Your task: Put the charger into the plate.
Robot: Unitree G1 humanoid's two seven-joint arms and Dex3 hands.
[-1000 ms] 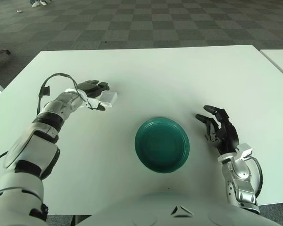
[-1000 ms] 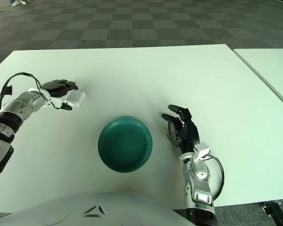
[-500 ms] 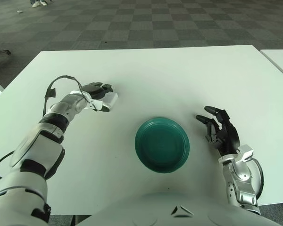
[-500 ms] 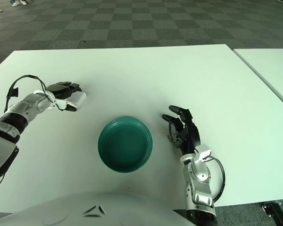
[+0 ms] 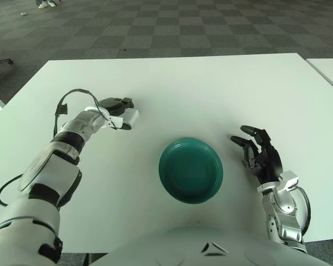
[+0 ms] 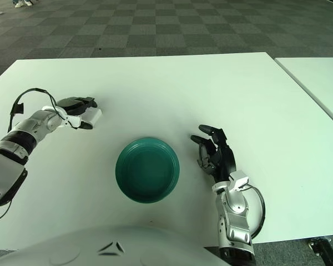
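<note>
A white charger [image 5: 129,116] lies on the white table [image 5: 200,88], left of centre. My left hand [image 5: 120,112] is at it, dark fingers curled over its top and left side; thumb below. The charger still looks to be on the table surface. A dark green plate [image 5: 190,170] sits empty at the middle front, well to the right of the charger. My right hand [image 5: 257,154] shows just right of the plate, fingers spread and holding nothing.
A second white table's corner [image 5: 330,69] shows at the far right. Beyond the table's far edge is dark checkered carpet [image 5: 172,25]. A black cable [image 5: 64,102] loops off my left forearm.
My left hand has crept slightly toward the charger and its fingers have closed more around it. The charger has hardly moved. The right hand and the plate have stayed put.
</note>
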